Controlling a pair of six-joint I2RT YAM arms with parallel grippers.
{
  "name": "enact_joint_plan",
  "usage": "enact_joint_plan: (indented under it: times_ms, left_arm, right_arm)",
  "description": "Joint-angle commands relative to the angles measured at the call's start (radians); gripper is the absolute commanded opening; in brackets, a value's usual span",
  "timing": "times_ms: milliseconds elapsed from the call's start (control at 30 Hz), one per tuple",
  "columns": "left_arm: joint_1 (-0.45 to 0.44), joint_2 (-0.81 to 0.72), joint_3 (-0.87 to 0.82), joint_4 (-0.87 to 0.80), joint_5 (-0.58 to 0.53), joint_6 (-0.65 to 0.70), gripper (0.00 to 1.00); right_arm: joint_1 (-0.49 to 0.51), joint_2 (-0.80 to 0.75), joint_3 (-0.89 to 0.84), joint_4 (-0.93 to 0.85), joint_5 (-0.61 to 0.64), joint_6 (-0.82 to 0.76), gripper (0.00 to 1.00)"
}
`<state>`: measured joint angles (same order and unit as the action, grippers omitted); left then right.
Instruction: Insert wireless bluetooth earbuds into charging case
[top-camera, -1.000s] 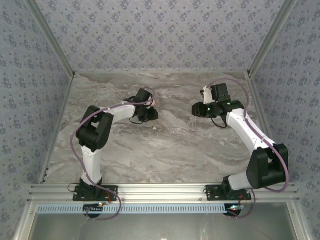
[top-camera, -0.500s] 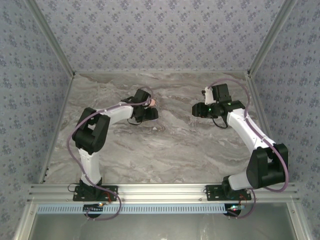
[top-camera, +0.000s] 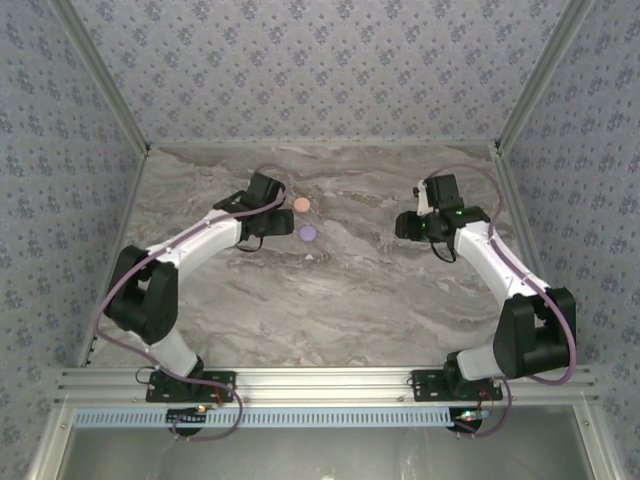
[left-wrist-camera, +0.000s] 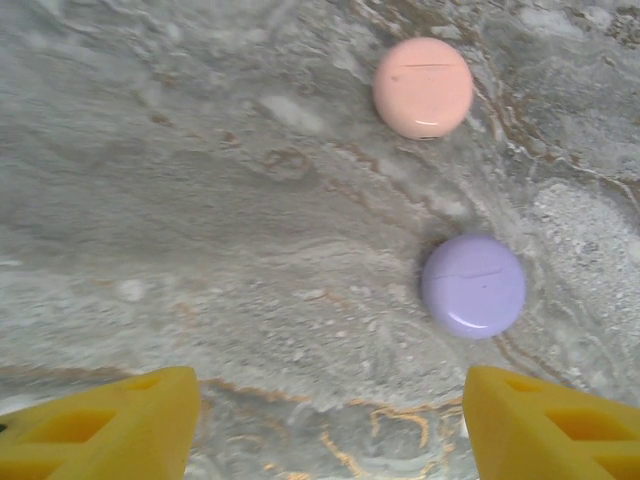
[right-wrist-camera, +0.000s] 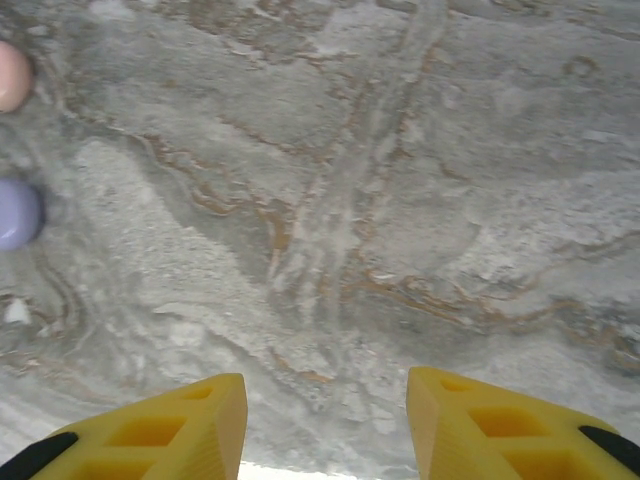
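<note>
Our left gripper is wide open and empty, with the lilac case just ahead to its right and the pink case beyond. Our right gripper is open and empty too.

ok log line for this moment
left hand: open, empty | right hand: open, empty | pink case: on table, ahead of left hand | lilac case: beside it, not touching
</note>
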<state>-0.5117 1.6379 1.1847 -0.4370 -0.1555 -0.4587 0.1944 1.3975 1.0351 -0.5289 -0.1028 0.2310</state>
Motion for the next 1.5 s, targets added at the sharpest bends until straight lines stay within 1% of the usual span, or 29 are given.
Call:
enact_joint_plan:
  times_ms: [0, 133, 300, 433, 533, 633, 767, 900, 967, 1000, 1200, 1300, 1467]
  left_arm:
    - [0.03, -0.075, -0.048, -0.051, -0.092, 0.05, 0.7]
    - [0.079, -0.153, -0.11, -0.039, -0.127, 0.075, 0.73]
    - [0.154, -0.235, -0.176, -0.012, -0.167, 0.116, 0.78]
    - [0.215, -0.287, -0.239, 0.04, -0.182, 0.162, 0.82]
    - [0.248, -0.314, -0.292, 0.106, -0.196, 0.2, 0.87]
    - [0.267, -0.326, -0.34, 0.191, -0.215, 0.241, 0.88]
    - [0.286, -0.32, -0.399, 0.311, -0.277, 0.316, 0.89]
    - [0.305, -0.32, -0.477, 0.462, -0.277, 0.415, 0.89]
    - [0.323, -0.318, -0.504, 0.516, -0.255, 0.442, 0.89]
    - [0.334, -0.316, -0.516, 0.542, -0.227, 0.455, 0.89]
    - [0.387, -0.288, -0.603, 0.737, -0.072, 0.506, 0.91]
    - [0.424, -0.284, -0.649, 0.839, 0.026, 0.496, 0.91]
    - [0.465, -0.264, -0.689, 0.955, 0.086, 0.477, 0.92]
  right_arm:
    - [-0.015, -0.039, -0.027, 0.023, 0.119, 0.004, 0.48]
    - [-0.02, -0.054, -0.057, 0.053, 0.227, 0.037, 0.5]
    - [-0.041, -0.056, -0.087, 0.081, 0.291, 0.03, 0.54]
    - [-0.067, -0.057, -0.12, 0.128, 0.33, 0.029, 0.59]
    - [-0.086, -0.046, -0.136, 0.167, 0.326, 0.01, 0.62]
    - [-0.102, -0.053, -0.174, 0.243, 0.318, -0.009, 0.65]
    - [-0.123, -0.065, -0.239, 0.375, 0.282, -0.037, 0.7]
    - [-0.143, -0.062, -0.296, 0.496, 0.239, -0.067, 0.73]
    - [-0.144, -0.069, -0.346, 0.591, 0.23, -0.107, 0.73]
    - [-0.144, -0.074, -0.37, 0.626, 0.229, -0.134, 0.73]
    - [-0.166, -0.035, -0.424, 0.762, 0.179, -0.191, 0.75]
    - [-0.179, -0.018, -0.45, 0.84, 0.15, -0.205, 0.75]
    - [-0.198, 0.007, -0.491, 0.925, 0.11, -0.239, 0.76]
